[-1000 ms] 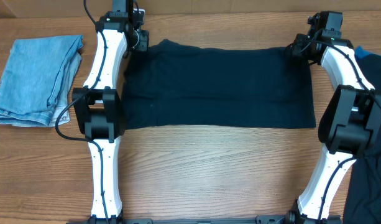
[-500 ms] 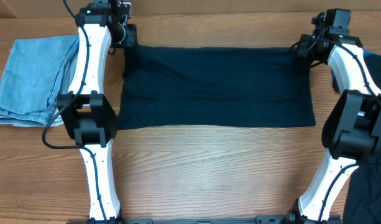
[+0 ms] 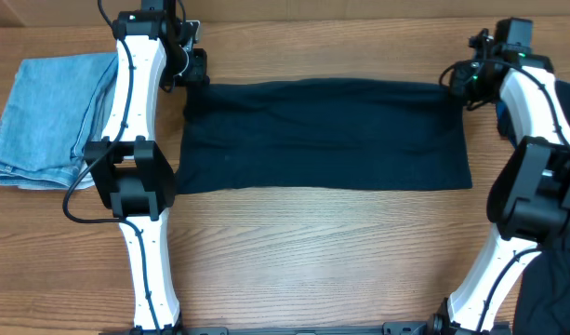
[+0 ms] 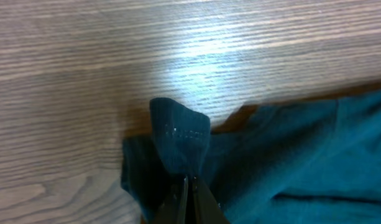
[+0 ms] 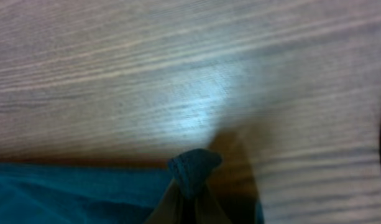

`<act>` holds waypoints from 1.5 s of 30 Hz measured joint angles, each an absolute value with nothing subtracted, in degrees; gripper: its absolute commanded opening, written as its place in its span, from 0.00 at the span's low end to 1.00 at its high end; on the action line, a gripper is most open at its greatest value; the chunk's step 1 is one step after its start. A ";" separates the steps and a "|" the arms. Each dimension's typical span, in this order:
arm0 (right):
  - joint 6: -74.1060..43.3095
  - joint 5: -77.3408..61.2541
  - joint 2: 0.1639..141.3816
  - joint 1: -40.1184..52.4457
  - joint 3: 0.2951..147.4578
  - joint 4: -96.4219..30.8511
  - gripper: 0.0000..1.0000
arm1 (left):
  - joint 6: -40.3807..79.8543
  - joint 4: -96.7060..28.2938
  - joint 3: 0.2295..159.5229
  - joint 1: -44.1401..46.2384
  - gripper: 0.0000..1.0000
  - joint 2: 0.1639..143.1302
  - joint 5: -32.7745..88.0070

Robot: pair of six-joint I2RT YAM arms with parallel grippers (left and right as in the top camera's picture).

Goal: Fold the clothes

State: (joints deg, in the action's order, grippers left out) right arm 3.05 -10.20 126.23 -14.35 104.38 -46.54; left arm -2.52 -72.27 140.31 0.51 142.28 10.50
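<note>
Clothes [image 3: 322, 135] spread overhead; wrist views show left tool [image 4: 186, 185], right tool [image 5: 189, 194] pinching.

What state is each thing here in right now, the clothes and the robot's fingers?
dark navy garment: far edge lifted off the table, the rest lying on it, both far corners pinched.
left fingers: shut on the garment's far left corner.
right fingers: shut on its far right corner.
light blue denim garment: folded, lying apart to the left, untouched.

The left tool [image 3: 190, 78] and right tool [image 3: 454, 82] have spread apart, pulling the clothes [image 3: 322, 135] taut along the far edge.
</note>
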 measured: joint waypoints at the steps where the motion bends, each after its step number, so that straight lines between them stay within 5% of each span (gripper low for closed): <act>1: 3.07 -10.63 126.06 -14.96 104.38 -47.31 0.04 | -2.52 -72.51 140.31 0.51 0.04 142.26 10.72; 45: 9.08 -12.58 123.87 -17.37 101.58 -63.75 0.04 | 3.57 -91.57 140.18 0.67 0.04 141.53 11.77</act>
